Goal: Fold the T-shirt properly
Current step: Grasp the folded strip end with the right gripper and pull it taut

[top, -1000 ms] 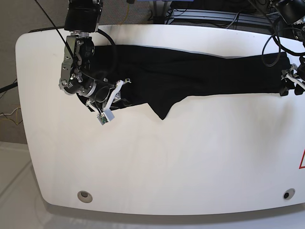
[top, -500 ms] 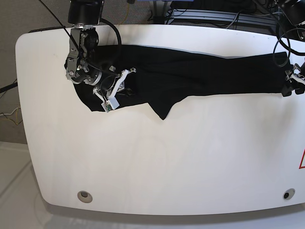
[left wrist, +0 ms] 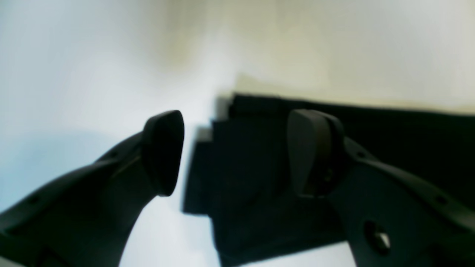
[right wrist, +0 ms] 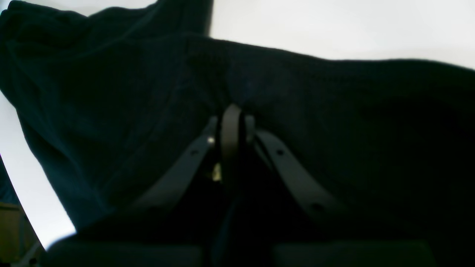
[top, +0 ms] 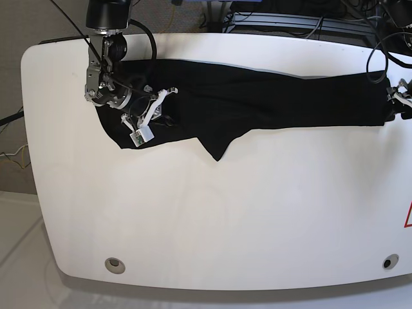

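Note:
The black T-shirt lies stretched in a long band across the far half of the white table, with a pointed flap hanging toward the front near the middle. My right gripper is at the shirt's left end; in the right wrist view it is shut on a bunched fold of the T-shirt. My left gripper is at the shirt's right end. In the left wrist view it is open, its fingers spread over the layered edge of the T-shirt without gripping it.
Black cables and equipment sit behind the table's far edge. Two round holes are near the front edge. A red marking shows at the right edge.
My right gripper has moved back and slightly left, then closed on the shirt's left end. My left gripper has shifted right and back at the shirt's right end.

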Controlling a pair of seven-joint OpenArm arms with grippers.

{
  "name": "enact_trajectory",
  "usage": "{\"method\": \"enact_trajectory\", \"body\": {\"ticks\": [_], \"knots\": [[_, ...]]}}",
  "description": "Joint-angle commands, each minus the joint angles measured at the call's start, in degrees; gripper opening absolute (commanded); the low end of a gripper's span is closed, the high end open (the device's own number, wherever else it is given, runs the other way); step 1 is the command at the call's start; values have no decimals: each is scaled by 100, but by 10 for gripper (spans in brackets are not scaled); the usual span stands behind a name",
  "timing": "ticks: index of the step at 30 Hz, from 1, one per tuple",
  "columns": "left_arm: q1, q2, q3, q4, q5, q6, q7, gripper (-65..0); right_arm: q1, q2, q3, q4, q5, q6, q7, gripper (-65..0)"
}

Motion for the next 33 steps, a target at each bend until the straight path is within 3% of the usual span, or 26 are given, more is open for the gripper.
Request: {"method": "enact_trajectory", "body": {"ticks": [1, 9, 11, 21, 25, 33], "knots": [[110, 20, -54, 198, -63, -36, -57, -241, 119, -20, -37, 294, -191, 17, -378, -646], [-75, -65, -44, 50, -33, -49, -42, -242, 370, -84, -183, 997, 225, 17, -1441, -619], [-121, -92, -52, 19, -26, -62, -81, -241, 575, -190, -287, 1087, 767, 17, -2172, -618], [-124, -72, -57, 35, -48, -49, -55, -242, 416, -231, -255, 1442, 1006, 17, -2385, -611], [-136, -137, -67, 91, -73, -97, 97, -235, -11, -256, -106, 2128, 1062, 17, -2497, -609], [-89, -217, -77, 90, -616, -163, 343, -226, -350, -267, -136, 2658, 1025, 17, -2485, -608]]}}
